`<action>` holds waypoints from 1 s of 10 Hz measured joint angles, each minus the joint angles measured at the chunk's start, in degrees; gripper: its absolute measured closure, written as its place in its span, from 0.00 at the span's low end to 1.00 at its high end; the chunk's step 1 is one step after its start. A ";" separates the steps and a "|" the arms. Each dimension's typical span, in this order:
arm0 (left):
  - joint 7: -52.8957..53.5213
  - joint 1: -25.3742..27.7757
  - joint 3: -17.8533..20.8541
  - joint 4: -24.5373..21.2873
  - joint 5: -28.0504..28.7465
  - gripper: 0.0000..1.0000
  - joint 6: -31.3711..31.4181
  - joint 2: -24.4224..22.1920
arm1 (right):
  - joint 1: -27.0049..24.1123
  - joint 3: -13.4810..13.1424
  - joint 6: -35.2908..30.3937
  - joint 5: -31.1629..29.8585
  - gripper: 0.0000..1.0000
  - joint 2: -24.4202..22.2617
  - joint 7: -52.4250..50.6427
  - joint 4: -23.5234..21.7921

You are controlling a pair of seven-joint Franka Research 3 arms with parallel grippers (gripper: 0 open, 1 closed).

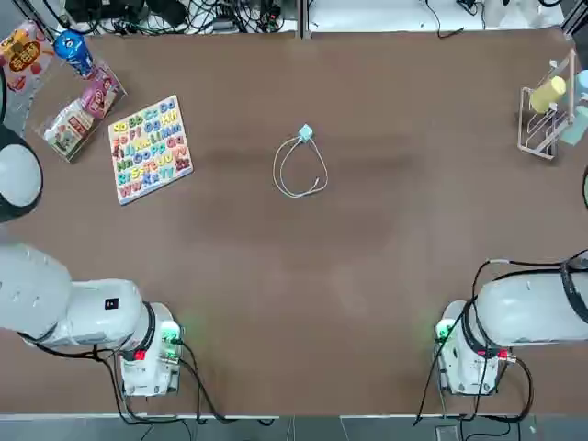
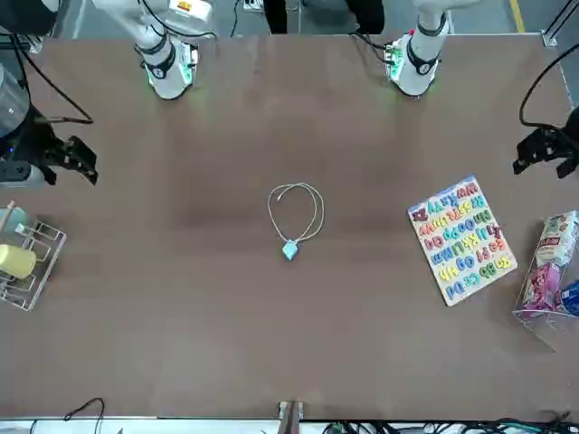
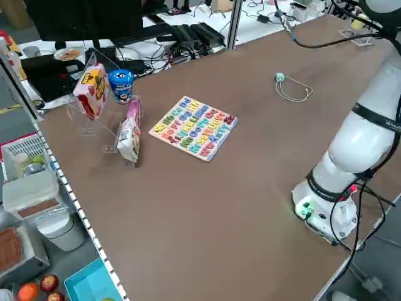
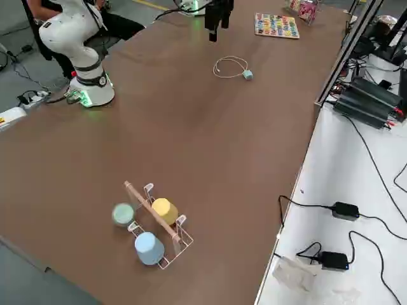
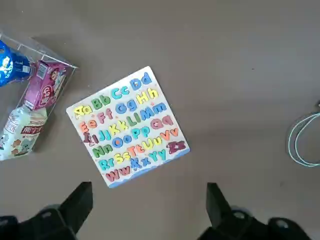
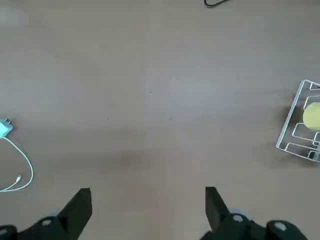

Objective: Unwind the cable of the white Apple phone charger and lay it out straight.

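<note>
The white Apple phone charger lies a little beyond the table's middle, a small pale cube. Its thin white cable curls from it in one loose loop toward the arms, the free end lying away from the cube. Both also show in the front view as charger and cable. My left gripper hangs high over the table's left side, open and holding nothing; its wrist view catches only an edge of the cable. My right gripper hangs open over the right side, with the charger far off.
A colourful letter puzzle board lies left of the cable. Snack packs and a blue can in a clear holder fill the far left corner. A wire rack with cups stands at the far right. The arm bases sit at the near edge.
</note>
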 joint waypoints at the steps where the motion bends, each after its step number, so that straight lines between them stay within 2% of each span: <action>1: 0.00 -0.17 -0.02 0.00 0.00 0.00 -0.23 0.00 | 0.00 0.00 -0.05 0.00 0.00 0.00 0.00 0.00; 5: -2.44 -5.75 -0.21 -0.10 0.00 0.00 -0.67 0.46 | 0.01 0.00 -0.10 0.00 0.00 0.00 -0.01 -0.01; 10: -4.59 -13.05 -2.41 -0.66 -0.11 0.01 -0.13 7.70 | 0.02 -0.01 -0.19 0.00 0.00 0.01 0.01 -0.06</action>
